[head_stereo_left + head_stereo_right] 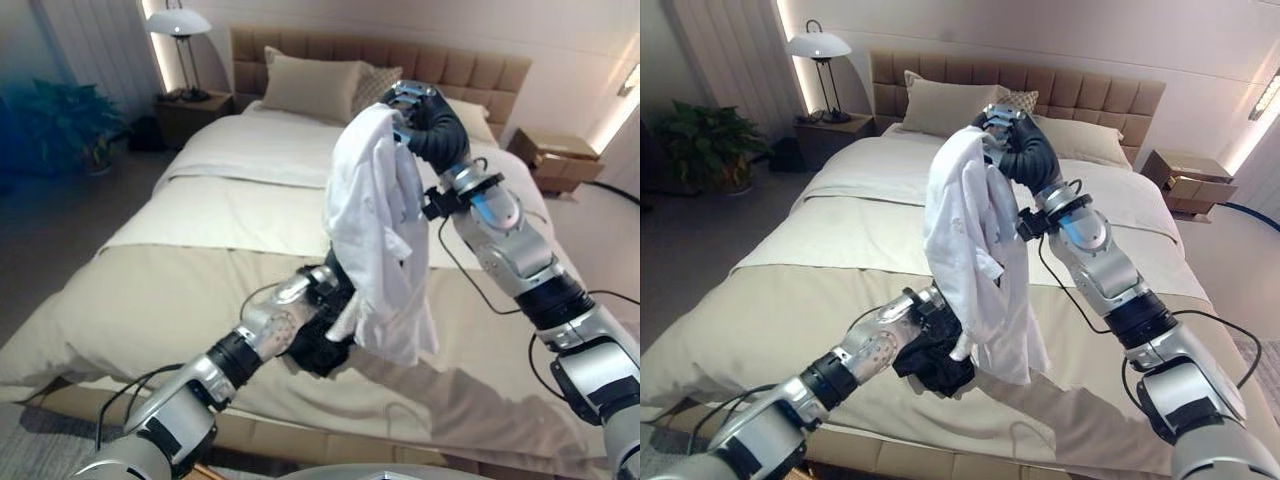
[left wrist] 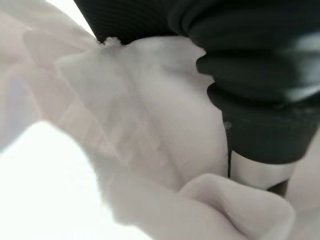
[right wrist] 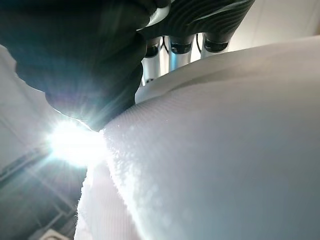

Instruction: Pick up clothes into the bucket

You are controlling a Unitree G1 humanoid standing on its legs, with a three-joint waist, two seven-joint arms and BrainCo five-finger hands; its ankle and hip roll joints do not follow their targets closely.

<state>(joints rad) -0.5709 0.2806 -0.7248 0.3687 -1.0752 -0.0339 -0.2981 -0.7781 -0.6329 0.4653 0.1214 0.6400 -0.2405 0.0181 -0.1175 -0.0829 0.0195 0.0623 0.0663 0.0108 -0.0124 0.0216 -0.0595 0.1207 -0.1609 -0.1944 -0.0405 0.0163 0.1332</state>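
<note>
**Ana:** Left eye view puts the crumpled white cotton shirt (image 1: 375, 240) up in the air above the wide bed with its beige cover (image 1: 150, 290). The right hand (image 1: 420, 110) has its fingers clamped round the top of the cloth.

**Ben:** And the left hand (image 1: 322, 345)?

**Ana:** Lower, against the middle of the hanging shirt. Its fingers are buried in the fabric, so I cannot tell whether it grips.

**Ben:** So the lift is done, I'd judge. Carrying comes next?

**Ana:** Not yet. A pale curved rim (image 1: 370, 472) shows at the bottom edge; it is part of the robot's own body. The move calls for the left hand to close on the shirt, then the right to let go.

**Ben:** The room?

**Ana:** Padded tan headboard (image 1: 1090, 85), cream pillows (image 1: 945, 105), a white-shaded lamp (image 1: 818, 45) on a dark nightstand (image 1: 835, 135), a leafy green plant (image 1: 700, 140).
</note>
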